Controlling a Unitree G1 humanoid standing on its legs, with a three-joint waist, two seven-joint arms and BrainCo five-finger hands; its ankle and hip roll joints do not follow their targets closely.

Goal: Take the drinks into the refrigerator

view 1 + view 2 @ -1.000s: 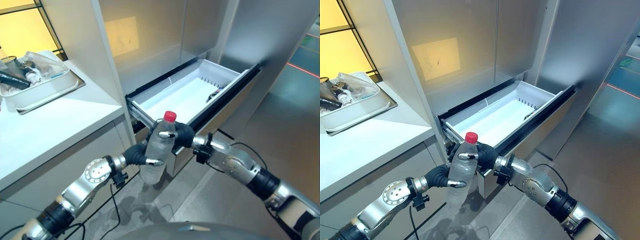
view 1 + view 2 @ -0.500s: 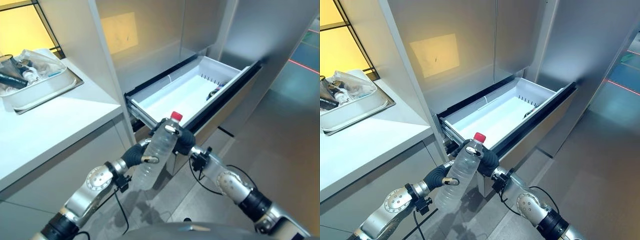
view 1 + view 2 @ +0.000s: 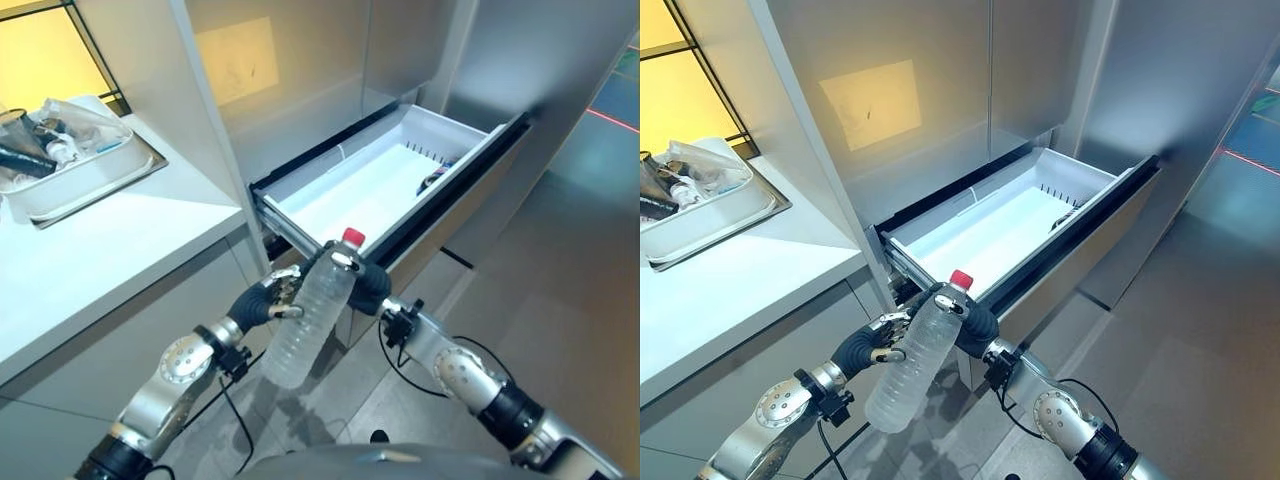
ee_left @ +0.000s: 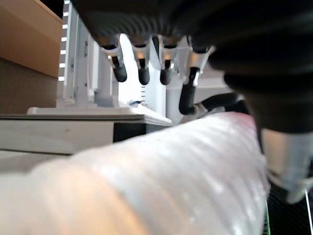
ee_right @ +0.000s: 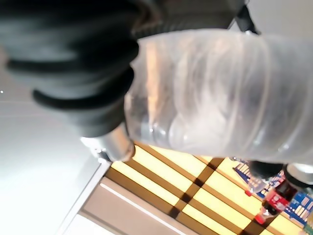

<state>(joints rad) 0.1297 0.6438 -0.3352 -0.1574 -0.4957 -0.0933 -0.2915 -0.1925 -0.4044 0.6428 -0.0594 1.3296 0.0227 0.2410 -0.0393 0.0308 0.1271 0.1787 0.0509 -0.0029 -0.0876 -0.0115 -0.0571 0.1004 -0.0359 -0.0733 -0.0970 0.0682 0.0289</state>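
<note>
A clear plastic bottle [image 3: 305, 315] with a red cap [image 3: 352, 237] hangs tilted in the air, just in front of the open white refrigerator drawer [image 3: 370, 190]. My right hand [image 3: 366, 286] is curled round its upper part below the cap, and the bottle [image 5: 220, 93] lies against that palm. My left hand [image 3: 262, 300] sits just to the left of the bottle with its fingers [image 4: 142, 68] straight and off the plastic; the bottle [image 4: 161, 181] lies close under them.
A white counter [image 3: 110, 250] on the left carries a tray [image 3: 90, 180] of mixed items. The drawer holds a small dark thing [image 3: 432, 183] near its far right end. Tall grey refrigerator doors [image 3: 940, 90] rise above the drawer. Grey floor [image 3: 560, 300] lies to the right.
My left hand has let go of the bottle and opened its fingers, drawing slightly left. The bottle now tilts further, held by the right hand alone.
</note>
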